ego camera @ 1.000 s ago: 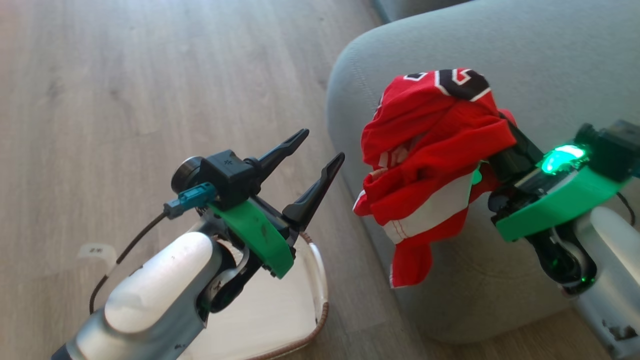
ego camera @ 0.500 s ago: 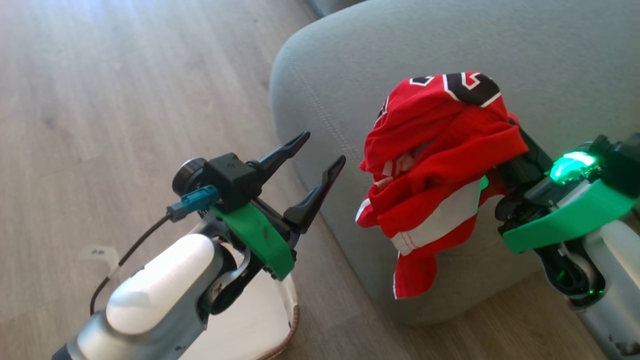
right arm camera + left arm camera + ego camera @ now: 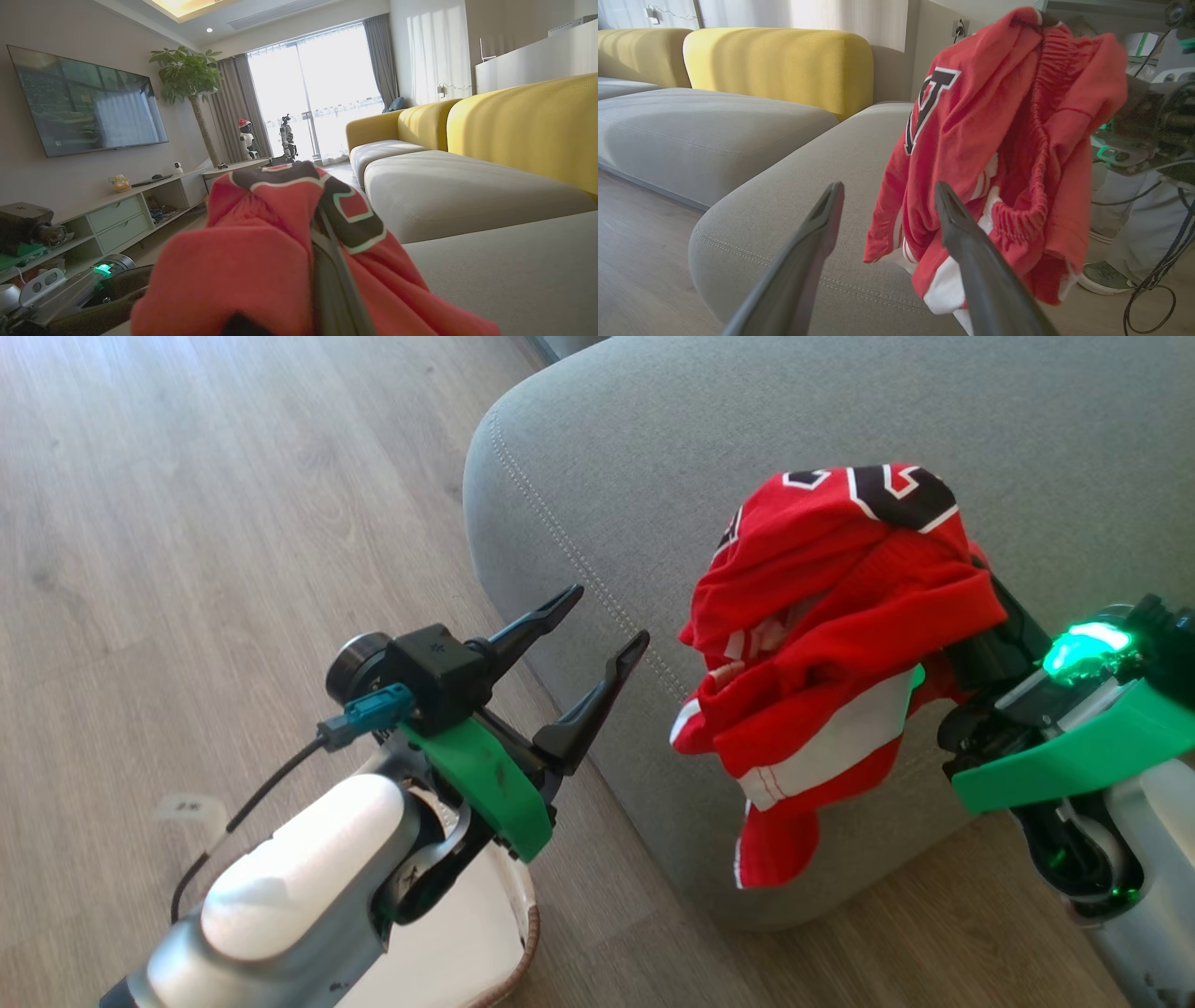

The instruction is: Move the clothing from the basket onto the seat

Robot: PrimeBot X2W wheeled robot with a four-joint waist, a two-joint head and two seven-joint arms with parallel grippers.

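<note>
Swinging round at the waist, by the look of it: the whole head view has shifted, so the seat (image 3: 653, 476) now reaches further across it and the basket (image 3: 534, 933) has slid left along the bottom edge. Both arms sit where they did in that view. The robot itself is turning toward the cushion, which is what the task needs.

Its right gripper (image 3: 994, 639) holds the clothing (image 3: 822, 644) bunched over its fingers (the tips are buried in red cloth). The garment hangs in the air at the cushion's near edge, with its lower hem dangling in front of the cushion's side. It is not laid down yet.

Its left gripper (image 3: 611, 613) is spread wide with nothing in it.

What shows of the basket's inside is bare white, though the left arm hides much of it.
</note>
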